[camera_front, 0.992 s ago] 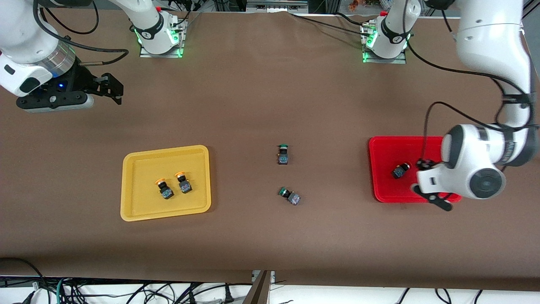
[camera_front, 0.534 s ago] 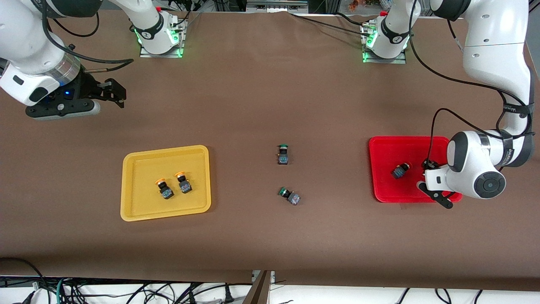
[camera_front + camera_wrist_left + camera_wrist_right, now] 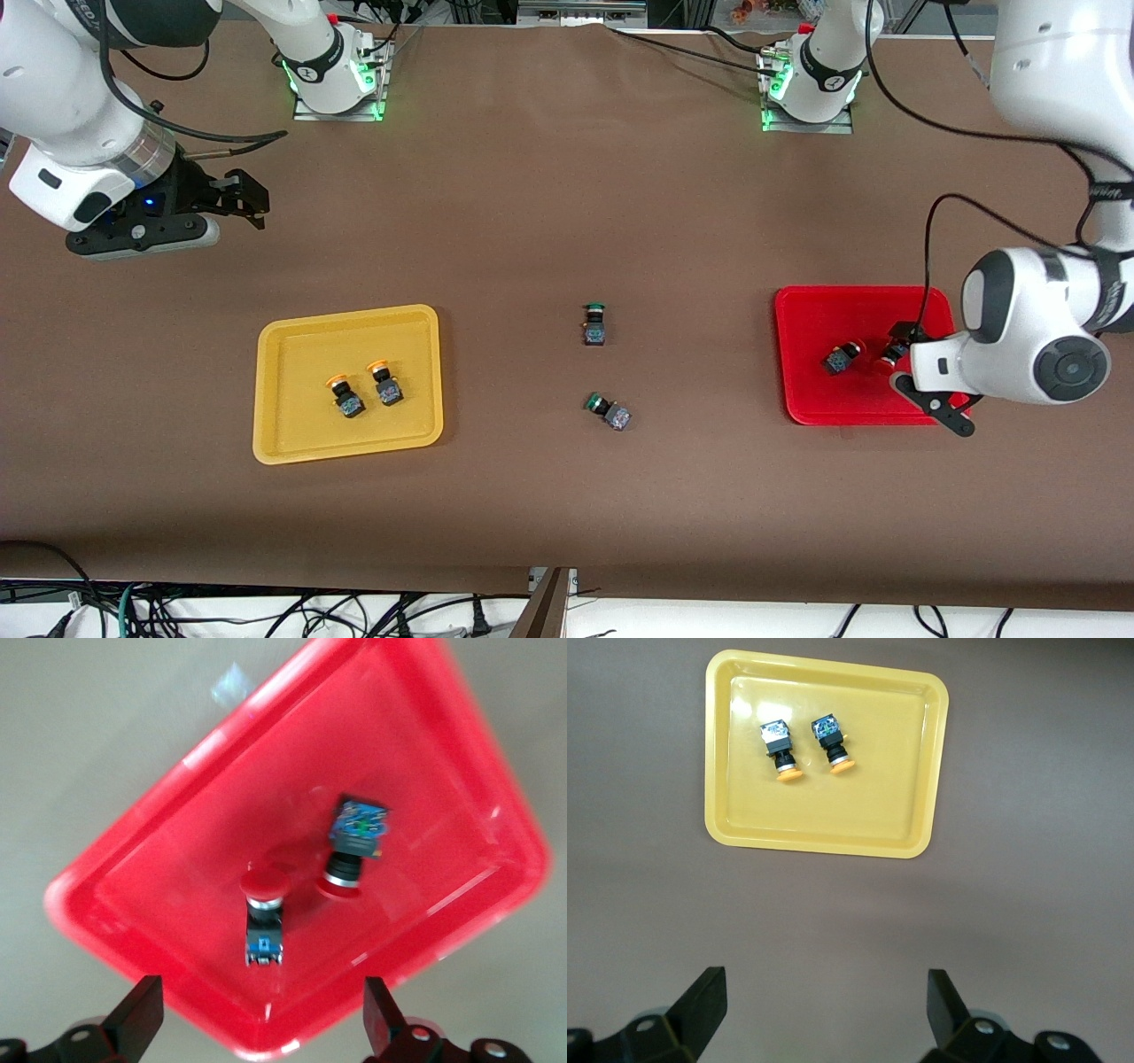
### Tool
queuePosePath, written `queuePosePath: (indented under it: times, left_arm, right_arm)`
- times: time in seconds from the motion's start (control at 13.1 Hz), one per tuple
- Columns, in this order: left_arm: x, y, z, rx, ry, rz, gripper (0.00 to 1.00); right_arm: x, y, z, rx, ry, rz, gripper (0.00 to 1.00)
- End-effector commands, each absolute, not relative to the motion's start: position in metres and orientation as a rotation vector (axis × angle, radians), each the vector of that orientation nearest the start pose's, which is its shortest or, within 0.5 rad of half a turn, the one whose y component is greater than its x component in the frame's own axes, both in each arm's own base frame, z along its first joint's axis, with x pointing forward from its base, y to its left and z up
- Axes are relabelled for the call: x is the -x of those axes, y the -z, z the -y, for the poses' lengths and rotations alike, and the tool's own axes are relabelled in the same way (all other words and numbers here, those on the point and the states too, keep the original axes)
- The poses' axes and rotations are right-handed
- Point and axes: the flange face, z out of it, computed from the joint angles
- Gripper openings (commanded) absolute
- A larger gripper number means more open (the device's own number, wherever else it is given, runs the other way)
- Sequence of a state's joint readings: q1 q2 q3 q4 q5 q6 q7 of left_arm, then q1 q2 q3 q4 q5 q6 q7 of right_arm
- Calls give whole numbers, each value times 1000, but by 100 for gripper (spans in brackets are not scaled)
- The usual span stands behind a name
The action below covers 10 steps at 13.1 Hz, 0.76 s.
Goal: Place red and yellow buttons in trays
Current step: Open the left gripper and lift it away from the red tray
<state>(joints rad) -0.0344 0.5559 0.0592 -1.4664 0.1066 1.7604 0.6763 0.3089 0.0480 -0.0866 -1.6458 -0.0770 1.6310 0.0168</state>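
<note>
The red tray (image 3: pixel 824 310) holds two red buttons, one (image 3: pixel 840 359) in plain view and one (image 3: pixel 889 354) partly hidden by my left gripper (image 3: pixel 921 379). The left gripper is open and empty over the tray's corner nearest the left arm's end. In the left wrist view both red buttons (image 3: pixel 264 921) (image 3: pixel 354 842) lie on their sides in the red tray (image 3: pixel 177 877), with my gripper (image 3: pixel 261 1019) above the rim. The yellow tray (image 3: pixel 292 354) holds two yellow buttons (image 3: pixel 345 397) (image 3: pixel 385 385). My right gripper (image 3: pixel 244 199) is open and empty over bare table; it also shows in the right wrist view (image 3: pixel 824 1001).
Two green-capped switches (image 3: pixel 594 324) (image 3: pixel 609 412) lie on the brown table between the trays. The right wrist view shows the yellow tray (image 3: pixel 744 806) with both yellow buttons (image 3: pixel 780 749) (image 3: pixel 833 742). Both arm bases stand along the table's edge farthest from the front camera.
My left gripper has opened, releasing a second red button in the red tray. My right gripper has lowered slightly.
</note>
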Motion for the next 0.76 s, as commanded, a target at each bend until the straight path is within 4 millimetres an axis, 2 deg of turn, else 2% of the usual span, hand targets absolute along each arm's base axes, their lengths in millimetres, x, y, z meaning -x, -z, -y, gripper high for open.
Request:
queuePosePath:
  times: [0.0, 0.15, 0.31, 0.38, 0.53, 0.61, 0.69]
  left_arm:
    - [-663, -424, 10, 2838, -406, -1109, 100]
    - [-656, -484, 17, 2871, -362, -1087, 100]
    - [-644, -528, 41, 2961, -412, -988, 100]
    - [-639, -540, 43, 2995, -438, -862, 100]
    - [-631, -566, 32, 3028, -363, -583, 100]
    - [-633, -577, 25, 3060, -220, -348, 100]
    - [-625, -581, 16, 3078, -78, -146, 100]
  right_arm:
    - [-562, -568, -124, 3201, -94, 354, 100]
    - [-562, -567, -124, 3185, -96, 343, 100]
    - [-562, -567, -125, 3174, -101, 340, 100]
    - [-561, -566, -123, 3133, -119, 310, 100]
    - [-558, -566, -120, 3095, -157, 300, 100]
    - [-555, -565, -118, 3097, -188, 299, 100]
    - [-555, -565, -118, 3099, -190, 304, 100]
